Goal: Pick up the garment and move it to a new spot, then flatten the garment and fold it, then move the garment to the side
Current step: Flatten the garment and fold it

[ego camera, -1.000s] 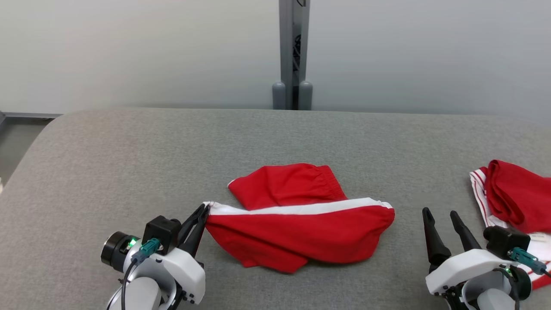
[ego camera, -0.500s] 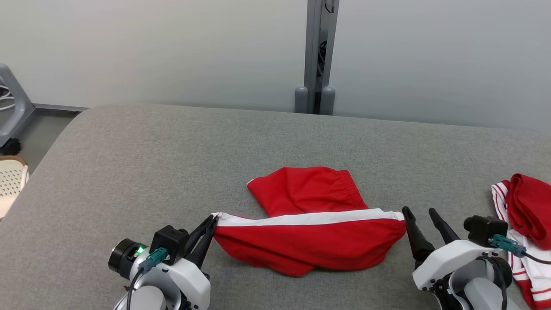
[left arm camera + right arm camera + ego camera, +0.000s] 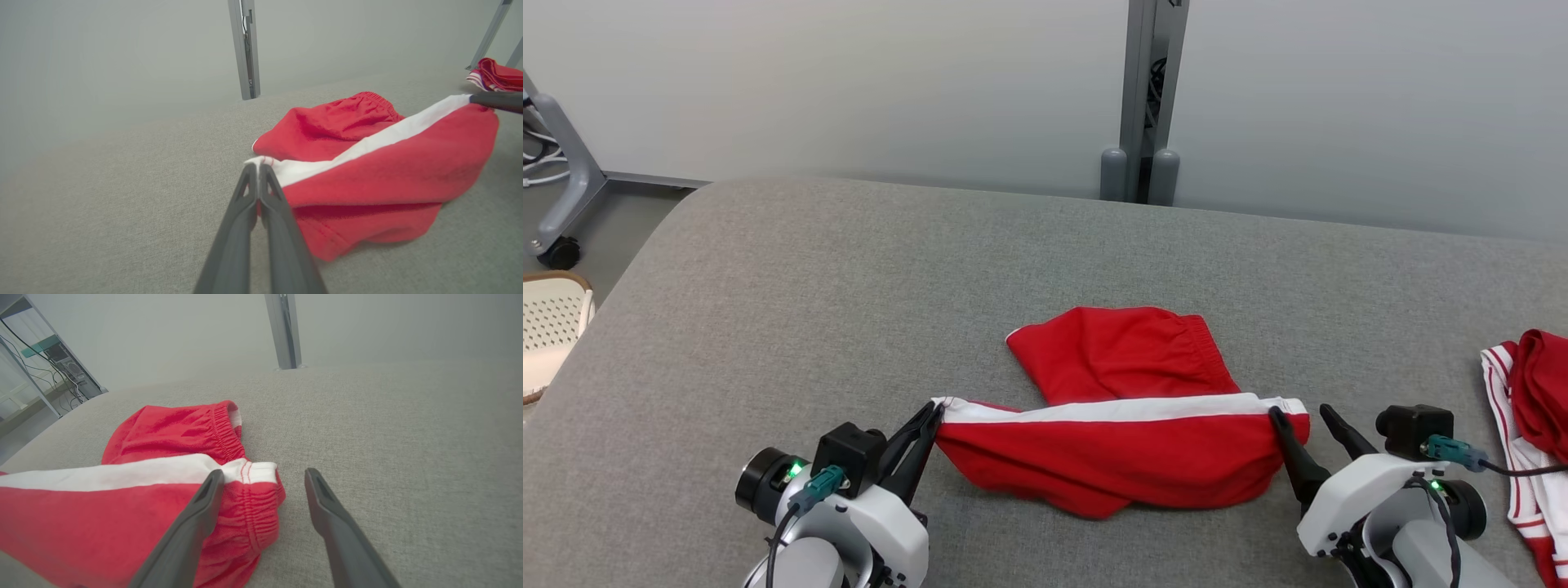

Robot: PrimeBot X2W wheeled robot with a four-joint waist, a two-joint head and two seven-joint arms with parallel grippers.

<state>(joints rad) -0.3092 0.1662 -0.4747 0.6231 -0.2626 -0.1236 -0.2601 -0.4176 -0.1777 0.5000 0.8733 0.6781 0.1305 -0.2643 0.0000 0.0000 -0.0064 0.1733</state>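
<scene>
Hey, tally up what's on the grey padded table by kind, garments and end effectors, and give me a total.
Garments: 2, the red shorts and a red and white bundle at the right edge, counted as one
End effectors: 2, the left end effector shut on the shorts' corner, the right end effector open at the other end
Total: 4

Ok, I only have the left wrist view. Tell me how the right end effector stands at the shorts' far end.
Observer: The right end effector is open, straddling the white-striped corner of the shorts; nothing gripped.
Operator: Say where each finger sits.
Observer: One finger lies over red cloth; the other is over bare grey table.
Operator: Report what's off the table's left end.
Observer: A white perforated basket.
</scene>
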